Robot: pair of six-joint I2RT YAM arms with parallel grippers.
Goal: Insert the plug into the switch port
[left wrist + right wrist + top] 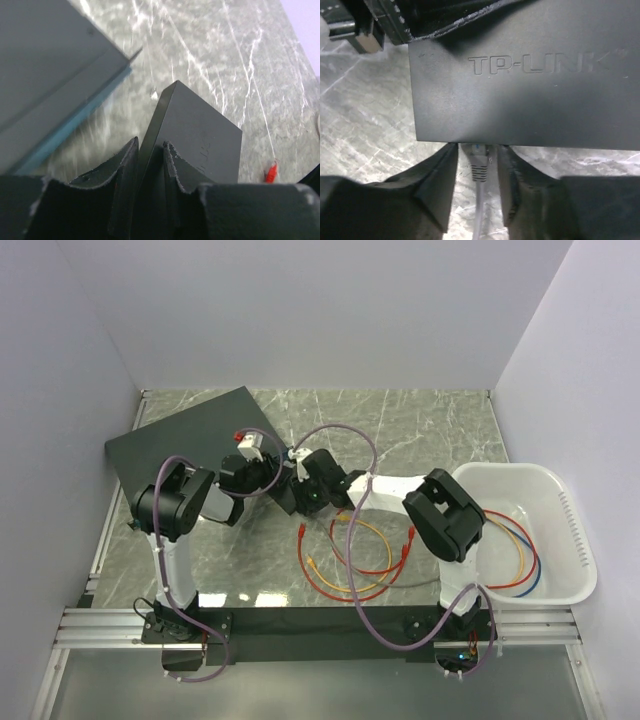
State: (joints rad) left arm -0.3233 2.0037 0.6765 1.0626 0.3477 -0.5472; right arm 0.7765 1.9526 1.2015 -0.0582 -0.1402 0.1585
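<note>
The left gripper (pixel 150 150) clamps the black switch (pixel 520 100) steady while the right gripper (pixel 476 150) stands with jaws slightly apart either side of the grey plug (pixel 479 164), whose nose is already in the switch's port, so I'd open wider and back away from it.

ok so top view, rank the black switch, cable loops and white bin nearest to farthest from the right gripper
1. black switch, centre, at the right gripper
2. cable loops, lower in view, centre
3. white bin, far right
</note>
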